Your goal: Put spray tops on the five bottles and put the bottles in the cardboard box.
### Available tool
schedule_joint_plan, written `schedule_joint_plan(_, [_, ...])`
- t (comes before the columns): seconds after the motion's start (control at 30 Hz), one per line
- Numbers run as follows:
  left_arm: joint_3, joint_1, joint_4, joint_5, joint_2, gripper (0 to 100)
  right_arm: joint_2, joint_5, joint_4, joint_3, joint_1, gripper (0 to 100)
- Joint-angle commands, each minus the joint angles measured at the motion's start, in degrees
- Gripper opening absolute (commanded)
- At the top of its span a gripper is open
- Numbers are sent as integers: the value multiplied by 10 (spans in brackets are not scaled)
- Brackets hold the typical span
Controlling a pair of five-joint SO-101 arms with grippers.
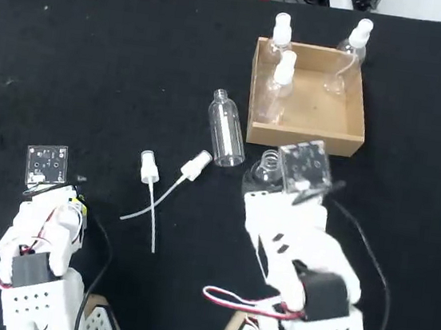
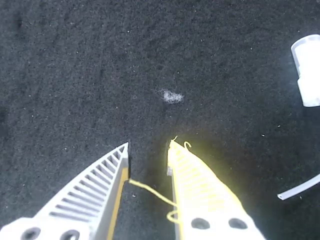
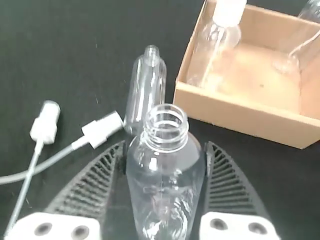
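Slip risk at an uncapped bottle

Right gripper (image 3: 164, 150) has its fingers closed around a clear topless bottle (image 3: 161, 190), held roughly upright just in front of the cardboard box (image 1: 305, 135). Smooth round plastic could twist or slide out under a capping push. Left gripper (image 2: 148, 150) hangs over black cloth (image 2: 100, 60), fingers slightly parted and holding nothing. Two spray tops (image 1: 149, 168) lie loose between the arms, thin tubes trailing; a tube could bend or miss the narrow neck. A second open bottle (image 1: 227, 128) lies on its side beside the box and could roll if nudged. Three capped bottles (image 1: 278, 79) stand inside the box.
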Motion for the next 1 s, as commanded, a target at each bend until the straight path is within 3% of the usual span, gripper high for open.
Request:
schedule_joint_plan(0.0, [13,-3,3,-4,-2,130,-55,-20,-24,17,-8,142])
schedule_joint_plan(0.53, [13,0,-4,-12,-7,134,-177,-24,-3,76,-8,141])
schedule_joint_plan(0.7, [4,-6,-98,-106,-7,134,-189,-25,8,85,-8,141])
schedule_joint_plan(0.87, [-80,0,-139,-112,-2,135,-195,-24,9,87,-8,141])
schedule_joint_plan(0.97, [-158,14,-105,-106,0,135,-195,-21,11,84,-7,141])
